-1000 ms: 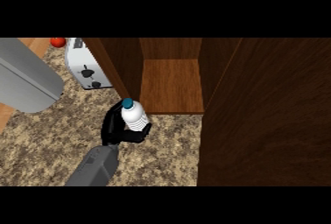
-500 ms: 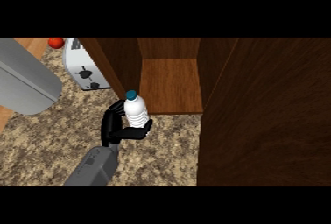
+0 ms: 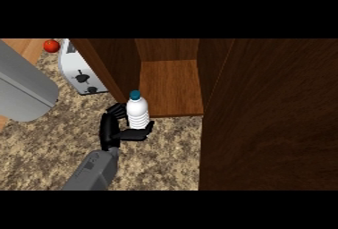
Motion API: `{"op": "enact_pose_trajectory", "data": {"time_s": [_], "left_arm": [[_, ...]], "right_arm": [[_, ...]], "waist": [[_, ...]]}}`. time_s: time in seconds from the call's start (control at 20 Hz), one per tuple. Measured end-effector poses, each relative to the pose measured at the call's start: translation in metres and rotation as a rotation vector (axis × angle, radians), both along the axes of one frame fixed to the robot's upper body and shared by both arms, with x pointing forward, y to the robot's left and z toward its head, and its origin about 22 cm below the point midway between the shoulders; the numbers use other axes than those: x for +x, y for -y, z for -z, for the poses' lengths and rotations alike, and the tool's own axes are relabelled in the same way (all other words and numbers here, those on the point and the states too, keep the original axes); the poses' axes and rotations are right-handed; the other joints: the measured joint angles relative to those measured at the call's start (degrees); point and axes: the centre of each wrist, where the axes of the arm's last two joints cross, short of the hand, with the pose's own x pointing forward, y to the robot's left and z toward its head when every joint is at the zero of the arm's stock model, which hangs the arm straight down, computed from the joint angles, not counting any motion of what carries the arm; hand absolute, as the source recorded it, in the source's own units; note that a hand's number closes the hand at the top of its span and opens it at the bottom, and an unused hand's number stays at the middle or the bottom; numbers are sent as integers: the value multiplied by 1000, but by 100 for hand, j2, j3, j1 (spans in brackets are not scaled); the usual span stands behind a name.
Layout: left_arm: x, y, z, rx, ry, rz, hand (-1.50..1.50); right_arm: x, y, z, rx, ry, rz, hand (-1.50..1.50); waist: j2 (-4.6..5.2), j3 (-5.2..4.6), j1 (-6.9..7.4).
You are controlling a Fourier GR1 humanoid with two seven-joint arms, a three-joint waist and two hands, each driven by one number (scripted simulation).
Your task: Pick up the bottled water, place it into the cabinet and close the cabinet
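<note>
Ribbed white plastic, likely light and slippery, is clasped at mid-body: the bottled water (image 3: 137, 114) stands upright within the left robot hand (image 3: 113, 129), just before the cabinet shelf (image 3: 173, 89).

Speckled granite counter (image 3: 40, 147), toaster (image 3: 79, 74) (white), red apple (image 3: 51, 45)

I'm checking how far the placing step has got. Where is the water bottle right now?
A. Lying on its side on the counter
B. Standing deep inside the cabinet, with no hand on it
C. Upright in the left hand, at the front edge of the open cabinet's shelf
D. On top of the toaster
C: the water bottle stands upright with the left hand curled round it, just at the front edge of the cabinet's shelf.
</note>
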Motion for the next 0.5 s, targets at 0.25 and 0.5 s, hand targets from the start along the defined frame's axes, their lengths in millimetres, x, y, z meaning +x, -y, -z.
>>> {"op": "enact_pose_trajectory", "data": {"time_s": [0.25,0.5], "left_arm": [[1,-10,-1,147,10,-38,150],[7,-15,-5,181,-2,-112,150]], "right_arm": [[2,2,-1,-8,8,-12,-150],[4,3,-1,-12,14,-24,-150]], "waist": [[-3,17,-88],[8,18,-154]]}}
